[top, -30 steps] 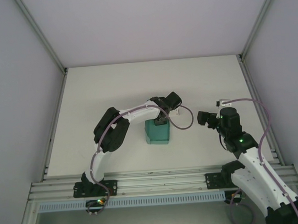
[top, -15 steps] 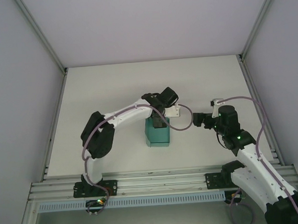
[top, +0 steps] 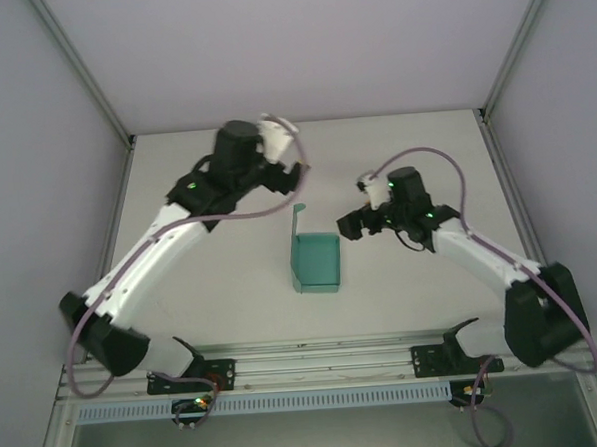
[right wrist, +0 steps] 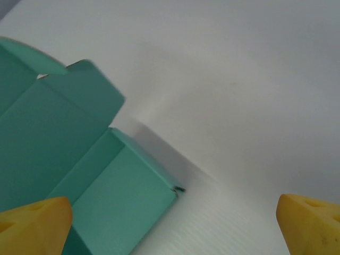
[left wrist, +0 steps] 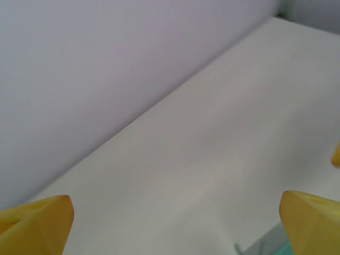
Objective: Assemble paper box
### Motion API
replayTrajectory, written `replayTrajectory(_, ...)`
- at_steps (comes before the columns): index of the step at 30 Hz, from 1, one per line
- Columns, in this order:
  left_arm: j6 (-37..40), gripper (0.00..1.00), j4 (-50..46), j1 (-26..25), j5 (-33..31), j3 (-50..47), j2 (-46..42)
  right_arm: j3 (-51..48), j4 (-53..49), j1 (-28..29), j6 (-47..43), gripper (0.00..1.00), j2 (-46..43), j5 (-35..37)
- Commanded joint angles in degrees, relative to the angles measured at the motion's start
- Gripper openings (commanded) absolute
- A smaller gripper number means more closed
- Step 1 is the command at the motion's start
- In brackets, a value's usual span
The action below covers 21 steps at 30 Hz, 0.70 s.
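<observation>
Box [top: 317, 264]: teal, open-topped, resting on the surface [top: 423, 297], with one flap standing up along its left side.
Left tool [left wrist: 175, 202]: fingers wide apart, holding nothing, beyond the box and to its left.
Right tool [top: 354, 224]: fingers apart, holding nothing, just right of the box, not touching it.

Left gripper [left wrist: 175, 228], yellow fingers [left wrist: 37, 223] wide apart, above white table [left wrist: 223, 133] (paper box [left wrist: 276, 249] corner lower right)

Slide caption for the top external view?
Teal paper box open at table centre, lid flap upright; left arm reaching toward the back, right end effector open beside it.
</observation>
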Motion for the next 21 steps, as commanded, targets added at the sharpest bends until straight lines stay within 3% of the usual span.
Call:
replayTrajectory(1, -17.7, 1.00, 1.3, 6.5, 0.3, -11.9, -5.3, 5.3, -4.5, 3.4, -7.4, 1.00, 8.2, -2.9)
replayTrajectory(4, -23.2, 1.00, 3.5, 11.5, 3.7, -24.5, -11.9, 9.2, -4.4, 3.5, -7.8, 0.96, 15.2, -8.5)
replayTrajectory(9, -28.1, 1.00, 6.8, 14.6, 5.5, -39.4, -22.2, 14.4, -5.7, 4.3, -8.4, 0.85, 23.6, -8.6)
replayTrajectory(15, -26.4, 1.00, 2.9, 15.1, 2.1, -41.2, -27.8, 14.3, -4.2, 6.0, -7.3, 0.76, 27.9, -8.1)
replayTrajectory(19, -26.5, 1.00, 2.3, 15.1, 1.1, -40.9, -27.8, 13.9, -2.5, 5.9, -3.7, 0.58, 29.3, -6.3)
replayTrajectory(21, -26.8, 1.00, 2.2, 15.1, 1.1, -40.9, -27.4, 13.1, -1.8, 6.0, -1.3, 0.40, 28.7, -3.6)
